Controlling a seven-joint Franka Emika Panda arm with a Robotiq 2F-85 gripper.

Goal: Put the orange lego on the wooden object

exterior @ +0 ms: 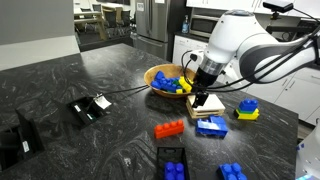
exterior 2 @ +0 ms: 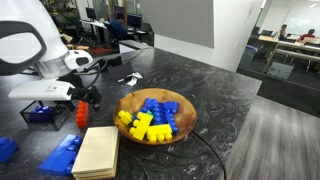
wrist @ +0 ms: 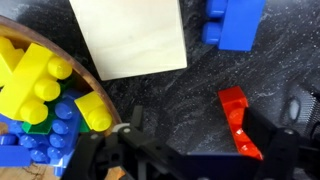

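Observation:
The orange lego [wrist: 238,120] lies flat on the dark counter; it shows in both exterior views [exterior: 169,129] [exterior 2: 82,115]. The wooden object [wrist: 130,35], a pale flat square block, lies on the counter beside it [exterior: 210,125] [exterior 2: 97,150]. My gripper [wrist: 200,140] is open and empty, and hovers above the counter [exterior: 203,98]. In the wrist view the lego lies between the fingers, close against the right one. The wooden block is just beyond the fingers.
A round wooden bowl [exterior: 160,72] [exterior 2: 183,110] with yellow and blue bricks stands beside the block. Blue bricks [exterior: 172,160] [exterior: 232,172] [wrist: 232,22] lie around, and a yellow-and-blue stack [exterior: 246,110]. Black fixtures [exterior: 90,107] sit farther along the counter.

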